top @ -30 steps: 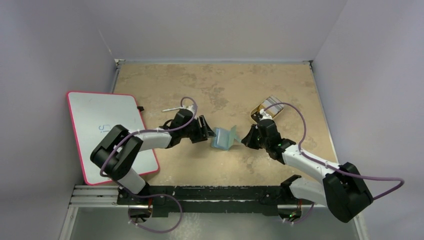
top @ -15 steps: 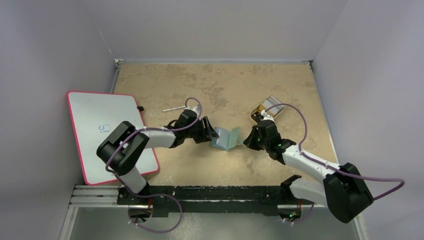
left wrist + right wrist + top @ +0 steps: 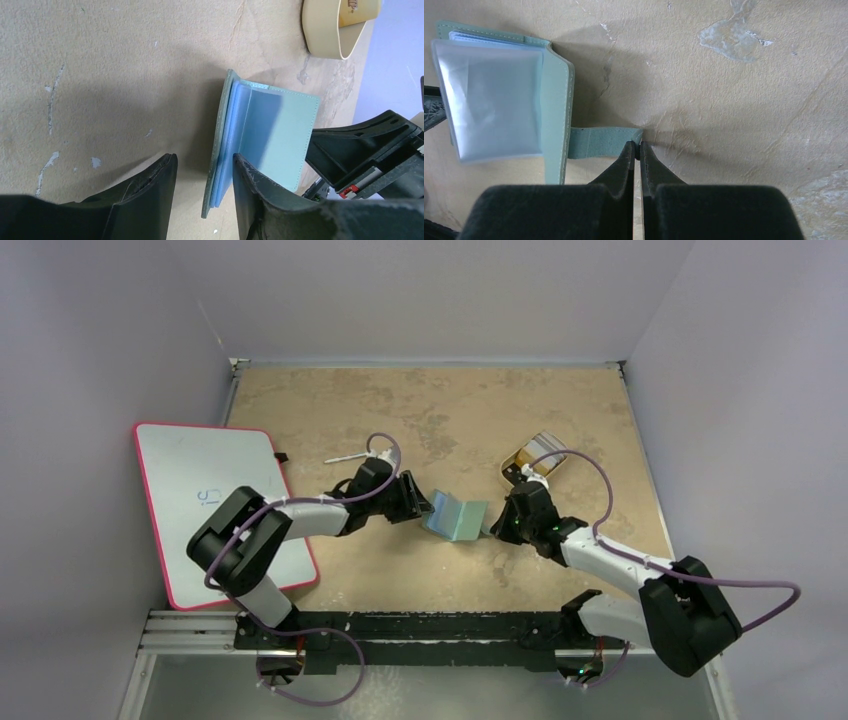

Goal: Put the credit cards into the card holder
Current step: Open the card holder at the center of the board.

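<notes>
Pinching the strap tip of the card holder (image 3: 499,100) with the right gripper (image 3: 636,145), claw pressed together, on the side facing the tan tray (image 3: 512,455). Straddling the holder's opposite edge with the left gripper (image 3: 204,160), claw spread, on the side away from the tray. Propped half open near the tray, with the credit cards (image 3: 545,452) lying inside the tray

Grey-green card holder (image 3: 455,517) half-open, blue pockets showing; credit cards (image 3: 541,452) stacked nearby.
</notes>
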Tool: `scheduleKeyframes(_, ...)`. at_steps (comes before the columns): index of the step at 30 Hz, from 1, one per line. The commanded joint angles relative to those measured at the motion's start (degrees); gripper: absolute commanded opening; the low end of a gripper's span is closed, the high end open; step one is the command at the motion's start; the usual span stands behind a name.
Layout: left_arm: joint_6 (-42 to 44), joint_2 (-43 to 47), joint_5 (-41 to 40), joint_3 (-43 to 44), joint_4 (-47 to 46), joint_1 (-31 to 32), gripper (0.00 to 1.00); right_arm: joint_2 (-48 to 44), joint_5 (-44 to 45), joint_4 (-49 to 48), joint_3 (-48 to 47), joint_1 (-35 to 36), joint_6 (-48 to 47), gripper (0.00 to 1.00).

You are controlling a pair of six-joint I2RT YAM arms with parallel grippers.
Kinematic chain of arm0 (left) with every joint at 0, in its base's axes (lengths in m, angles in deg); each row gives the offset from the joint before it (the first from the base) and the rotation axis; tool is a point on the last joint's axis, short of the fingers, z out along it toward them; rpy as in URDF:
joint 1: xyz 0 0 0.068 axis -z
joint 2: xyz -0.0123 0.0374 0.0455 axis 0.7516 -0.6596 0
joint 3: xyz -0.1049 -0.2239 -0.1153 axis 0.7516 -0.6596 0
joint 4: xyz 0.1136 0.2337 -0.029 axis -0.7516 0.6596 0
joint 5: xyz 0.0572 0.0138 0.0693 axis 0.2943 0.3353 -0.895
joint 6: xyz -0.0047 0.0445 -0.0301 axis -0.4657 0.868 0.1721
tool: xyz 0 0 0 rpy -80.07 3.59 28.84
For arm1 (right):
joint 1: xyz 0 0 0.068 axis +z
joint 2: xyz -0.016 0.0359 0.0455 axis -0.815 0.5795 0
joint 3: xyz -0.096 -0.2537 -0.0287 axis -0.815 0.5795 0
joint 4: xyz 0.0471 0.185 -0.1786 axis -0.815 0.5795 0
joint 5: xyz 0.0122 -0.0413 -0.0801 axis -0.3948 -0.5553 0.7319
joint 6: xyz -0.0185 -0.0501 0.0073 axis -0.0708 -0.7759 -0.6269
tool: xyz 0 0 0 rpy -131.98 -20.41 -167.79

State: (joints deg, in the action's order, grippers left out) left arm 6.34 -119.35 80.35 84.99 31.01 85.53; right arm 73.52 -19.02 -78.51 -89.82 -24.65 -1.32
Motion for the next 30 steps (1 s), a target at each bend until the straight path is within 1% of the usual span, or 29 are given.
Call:
scheduleKeyframes(1, 1.0, 1.5, 0.5, -0.1, -3.3, 0.2, 0.44, -0.2, 2.0, 0.1, -1.5, -0.1, 0.6, 0.00)
scheduleKeyframes(9, -0.6, -1.6, 5.7, -0.2, -9.2, 0.2, 0.45, -0.5, 0.6, -1.2, -1.5, -0.1, -0.2, 0.00)
scheduleKeyframes(13, -0.8, -3.0, 6.1, 0.0, -10.0, 0.4, 0.44, -0.3, 1.0, -2.3, -1.6, -0.1, -0.1, 0.00)
scheduleKeyframes(16, -0.3, -3.7, 5.3, 0.0, -9.5, 0.3, 0.38, 0.1, 1.2, -2.2, -2.0, -0.1, -0.4, 0.00)
scheduleKeyframes(19, -0.3, -3.7, 5.2, -0.1, -9.9, 0.4, 0.35, 0.0, 1.0, -1.4, -2.3, -0.1, -0.5, 0.01)
scheduleKeyframes(21, -0.2, -3.4, 5.2, -0.1, -10.0, 0.4, 0.24, -0.1, 0.9, -1.3, -2.4, -0.1, -0.7, 0.02)
scheduleKeyframes(22, -0.2, -3.2, 5.2, -0.1, -10.0, 0.4, 0.19, -0.1, 0.9, -1.2, -2.5, -0.1, -1.0, 0.04)
scheduleKeyframes(23, -0.3, -2.9, 5.2, -0.2, -9.9, 0.4, 0.12, 0.0, 1.2, -1.1, -2.9, -0.1, -1.5, 0.08)
scheduleKeyframes(25, -0.4, -1.4, 4.6, -0.2, -9.1, 0.4, 0.00, 0.1, 0.9, 0.5, -4.9, -0.1, -3.2, 0.18)
scheduleKeyframes(27, 0.3, 1.9, 2.9, 0.4, -4.7, 0.4, 0.00, -1.5, -0.7, 2.5, -7.2, 0.3, -3.6, 0.26)
scheduleKeyframes(30, 3.3, 8.8, -2.1, 2.2, 4.0, 0.7, 0.00, -4.9, -2.2, 5.3, -10.9, 0.9, -3.8, 0.36)
